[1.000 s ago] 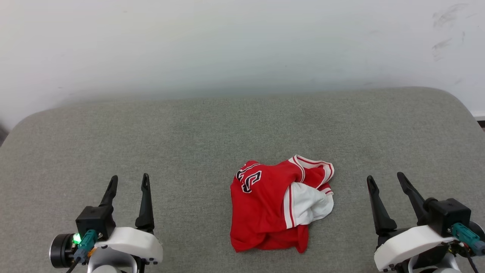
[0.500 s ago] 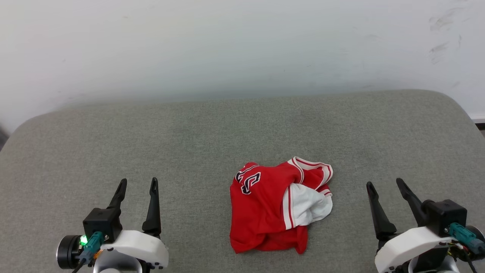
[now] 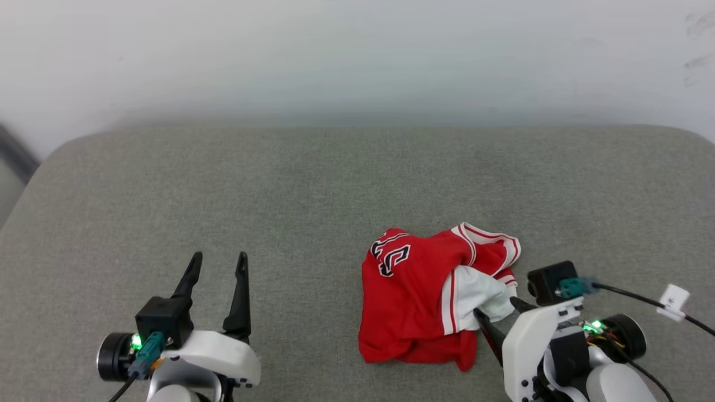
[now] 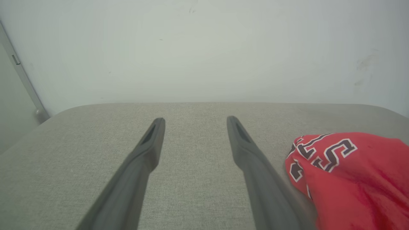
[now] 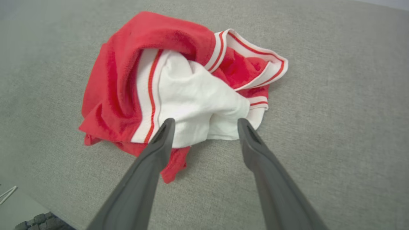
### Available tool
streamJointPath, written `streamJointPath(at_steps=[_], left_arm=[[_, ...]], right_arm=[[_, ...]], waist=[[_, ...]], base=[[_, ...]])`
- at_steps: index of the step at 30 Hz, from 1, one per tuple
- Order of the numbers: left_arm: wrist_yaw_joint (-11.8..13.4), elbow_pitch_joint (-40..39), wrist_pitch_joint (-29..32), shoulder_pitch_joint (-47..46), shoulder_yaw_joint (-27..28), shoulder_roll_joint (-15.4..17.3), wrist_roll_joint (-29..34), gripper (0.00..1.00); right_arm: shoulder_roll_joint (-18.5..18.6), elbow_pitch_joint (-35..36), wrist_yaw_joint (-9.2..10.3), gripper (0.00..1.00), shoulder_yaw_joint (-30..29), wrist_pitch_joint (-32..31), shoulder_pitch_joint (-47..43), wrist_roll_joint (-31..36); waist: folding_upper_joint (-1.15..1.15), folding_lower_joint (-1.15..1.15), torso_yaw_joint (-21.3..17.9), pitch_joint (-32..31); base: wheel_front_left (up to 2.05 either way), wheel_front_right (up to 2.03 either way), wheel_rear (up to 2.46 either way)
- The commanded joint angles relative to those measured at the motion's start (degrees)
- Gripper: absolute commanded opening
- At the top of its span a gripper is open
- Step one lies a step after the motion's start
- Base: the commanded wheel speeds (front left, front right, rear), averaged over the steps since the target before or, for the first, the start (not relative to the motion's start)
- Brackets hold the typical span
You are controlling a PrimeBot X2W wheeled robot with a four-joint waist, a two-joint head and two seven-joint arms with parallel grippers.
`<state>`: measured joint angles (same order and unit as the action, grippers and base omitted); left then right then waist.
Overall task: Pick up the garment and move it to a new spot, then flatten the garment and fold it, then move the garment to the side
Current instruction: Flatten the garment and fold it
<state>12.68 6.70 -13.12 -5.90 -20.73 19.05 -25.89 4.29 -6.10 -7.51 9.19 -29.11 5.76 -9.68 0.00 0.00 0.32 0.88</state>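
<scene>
Right wrist view showed the right hand (image 5: 205,121) spread, its two dark fingers (image 5: 150,159) set either side of the white sleeve fold at the near edge of the garment (image 5: 121,80), not closed on it. A second before, that hand had waited well off to the right. The left hand (image 3: 219,257) stayed spread and apart. The crumpled garment lay unmoved on the grey bench (image 3: 279,195), right of centre.
</scene>
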Motion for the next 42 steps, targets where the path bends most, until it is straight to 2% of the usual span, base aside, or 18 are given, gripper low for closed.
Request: streamJointPath(at_steps=[1,5,9,10,11,12,13,21,28,33,38,39,40,42], left_arm=[[-0.2,-0.1,-0.2,-1.0,-0.2,-0.2,0.4,1.0],[-0.6,0.3,-0.5,-2.6,-0.4,-0.7,0.5,1.0],[-0.9,1.0,-0.8,-3.6,-0.7,-1.2,0.4,1.0],[-1.0,1.2,-0.9,-3.9,-0.6,-1.3,0.4,1.0],[-1.0,1.4,-1.0,-4.0,-0.7,-1.5,0.4,1.0],[-1.1,1.7,-1.1,-3.9,-0.7,-1.6,0.4,1.0],[-1.1,1.9,-1.2,-3.9,-0.7,-1.6,0.4,1.0],[-1.3,3.1,-1.6,-4.2,-0.3,-2.0,0.3,1.0],[-1.2,3.6,-1.8,-3.5,-0.2,-2.1,0.1,1.0],[-1.1,3.7,-1.8,-3.2,-0.3,-2.2,-0.1,1.0],[-1.1,4.0,-1.8,-3.3,-0.5,-2.2,-0.4,1.0],[-1.1,4.2,-1.8,-3.3,-0.5,-2.1,-0.5,1.0],[-1.1,4.3,-1.8,-3.3,-0.4,-2.1,-0.5,1.0],[-1.0,4.4,-1.8,-3.2,-0.4,-2.0,-0.6,1.0]], right_arm=[[0.9,-0.3,0.04,1.0,0.7,-1.2,1.1,-0.6],[2.5,-1.5,0.03,1.0,3.4,-4.7,3.9,-2.0],[3.3,-2.8,0.04,1.0,4.4,-5.0,6.1,-2.6],[3.3,-3.2,0.03,0.93,4.5,-4.9,6.6,-3.2],[3.2,-3.6,0.03,0.93,4.8,-5.0,6.8,-3.5],[3.4,-3.5,0.04,0.13,4.9,-4.5,7.3,-3.6],[3.5,-3.5,0.04,0.0,4.9,-4.3,7.5,-3.8],[5.1,0.0,0.04,0.0,2.4,-1.9,8.6,-2.4],[6.9,1.9,0.04,0.0,-6.2,-0.8,6.3,0.2],[7.6,-0.5,0.04,0.0,-14.6,0.7,2.0,2.0],[6.0,-8.5,0.03,0.0,-21.0,4.4,-2.1,3.5],[4.8,-12.2,0.03,0.72,-22.8,6.7,-2.3,3.6],[4.5,-13.9,0.04,0.96,-23.2,8.2,-1.9,3.5],[3.4,-15.6,0.03,1.0,-23.7,12.2,-0.5,2.7]], waist=[[0.0,0.0,0.9,1.2],[0.0,0.0,2.2,3.5],[0.0,0.0,3.0,5.4],[0.0,0.0,3.1,5.8],[0.0,0.0,3.2,6.0],[0.0,0.0,3.2,6.1],[0.0,0.0,3.2,6.2],[0.0,0.0,1.6,5.6],[0.0,0.0,-0.7,4.2],[0.0,0.0,-1.5,3.9],[0.0,0.0,-1.8,4.2],[0.0,0.0,-1.9,4.3],[0.0,0.0,-1.9,4.3],[0.0,0.0,-2.0,4.3]], base=[[0.0,0.0,0.0],[0.0,0.0,0.0],[0.0,0.0,0.0],[0.0,0.0,0.0],[0.0,0.0,0.0],[0.0,0.0,0.0],[0.0,0.0,0.0],[0.0,0.0,0.0],[0.0,0.0,0.0],[0.0,0.0,0.0],[0.0,0.0,0.0],[0.0,0.0,0.0],[0.0,0.0,0.0],[0.0,0.0,0.0]])
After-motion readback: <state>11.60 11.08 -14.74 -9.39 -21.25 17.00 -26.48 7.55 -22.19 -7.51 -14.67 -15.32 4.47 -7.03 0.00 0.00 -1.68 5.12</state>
